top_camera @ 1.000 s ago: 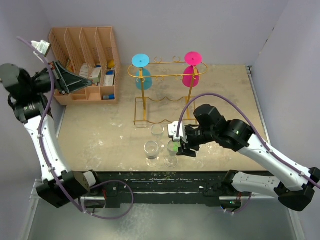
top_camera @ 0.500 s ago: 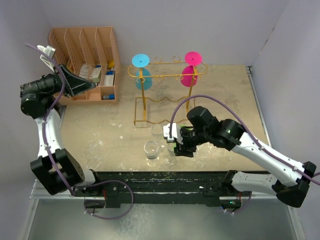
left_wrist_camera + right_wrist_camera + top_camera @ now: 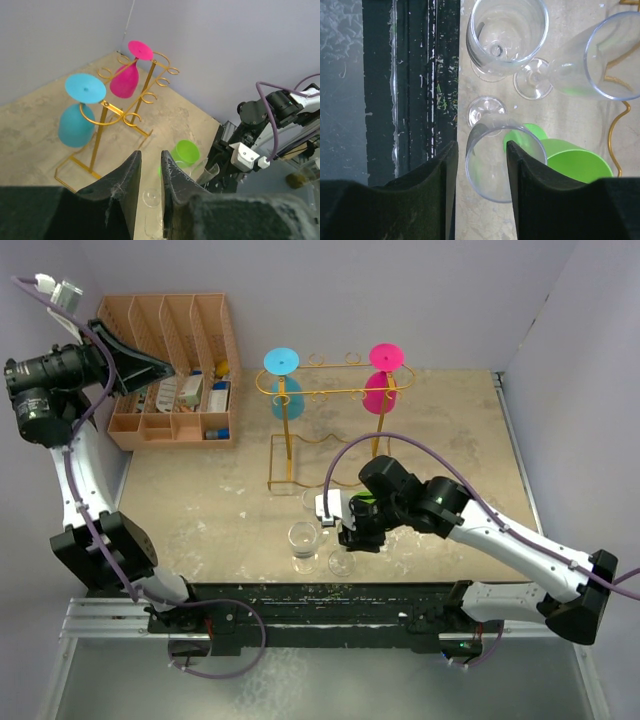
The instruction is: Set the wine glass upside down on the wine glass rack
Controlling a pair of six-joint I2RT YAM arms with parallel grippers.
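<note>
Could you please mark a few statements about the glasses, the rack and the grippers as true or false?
1. A blue glass hangs upside down on the rack. True.
2. The pink glass stands upright on the table. False: it hangs upside down on the rack too.
3. The right gripper straddles a clear glass. True.
4. The left gripper holds a glass. False: there is nothing between its fingers.

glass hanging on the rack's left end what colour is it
The glass is cyan, bowl and foot; clearest in the left wrist view.
</note>
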